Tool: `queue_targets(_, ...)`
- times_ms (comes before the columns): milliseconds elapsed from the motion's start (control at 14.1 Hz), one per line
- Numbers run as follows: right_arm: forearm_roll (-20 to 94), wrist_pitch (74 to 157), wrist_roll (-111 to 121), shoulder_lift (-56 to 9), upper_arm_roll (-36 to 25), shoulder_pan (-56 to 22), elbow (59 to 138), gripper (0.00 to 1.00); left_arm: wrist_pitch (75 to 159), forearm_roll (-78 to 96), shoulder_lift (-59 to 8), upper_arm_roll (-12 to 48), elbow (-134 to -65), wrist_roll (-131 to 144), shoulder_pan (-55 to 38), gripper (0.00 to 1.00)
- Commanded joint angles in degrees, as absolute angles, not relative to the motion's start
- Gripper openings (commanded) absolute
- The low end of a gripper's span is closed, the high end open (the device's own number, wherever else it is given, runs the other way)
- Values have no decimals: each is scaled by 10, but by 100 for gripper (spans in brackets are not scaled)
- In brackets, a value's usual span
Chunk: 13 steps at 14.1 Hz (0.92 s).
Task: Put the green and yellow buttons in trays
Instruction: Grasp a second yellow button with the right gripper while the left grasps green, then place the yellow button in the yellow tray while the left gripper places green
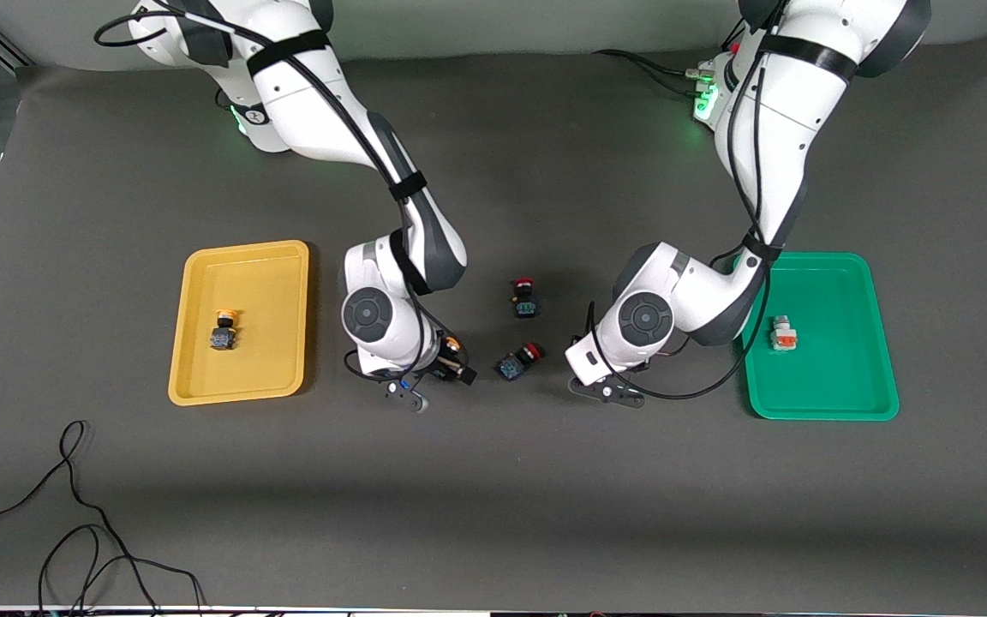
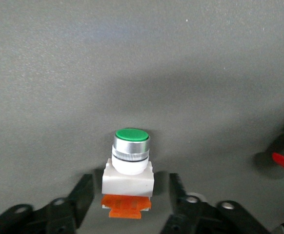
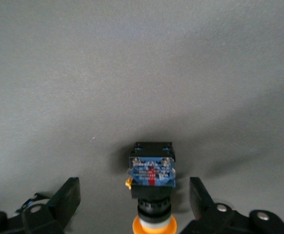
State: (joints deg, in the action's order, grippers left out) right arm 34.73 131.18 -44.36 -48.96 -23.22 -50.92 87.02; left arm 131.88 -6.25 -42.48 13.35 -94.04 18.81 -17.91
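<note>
Fingers (image 2: 86,187) straddle green button (image 2: 130,158); red switch (image 1: 517,361) near.

You're at a robotics lab bench: two white Franka arms (image 1: 348,128) bolted along one edge of a table (image 1: 545,514) covered in dark grey mat, loose black cables (image 1: 74,514) trailing at a near corner.

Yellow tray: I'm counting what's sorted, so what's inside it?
One yellow-capped button lies in the yellow tray; nothing there is covered.
</note>
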Motion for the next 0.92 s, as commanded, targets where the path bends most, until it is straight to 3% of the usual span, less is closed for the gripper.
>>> queue_targets(0,359,1321,-454,-503,-236,-512,856,90,1312,-70,-423,131,-931,219,-183,0)
queue_targets(71,359,1321,-451,-503,-236,-512,859,79,1310,-69,-422,132,-930,222,-181,0)
queue_targets(141,359,1321,-452,-503,-236,-512,860,43,1302,-68,-415,132,-930,236,-179,0)
queue_targets(212,359,1321,-454,-503,-236,-512,861,0,1268,-63,-389,133,-929,258,-178,0)
queue_targets(495,352,1318,-444,-501,-236,-512,862,0,1134,14,-297,132,-932,298,-145,0)
queue_targets(636,352,1304,-442,-489,-241,-506,860,0,1053,22,-262,133,-937,293,-78,0)
queue_targets(848,352,1189,-391,-427,-288,-502,862,0,999,-8,-218,131,-973,199,51,0)
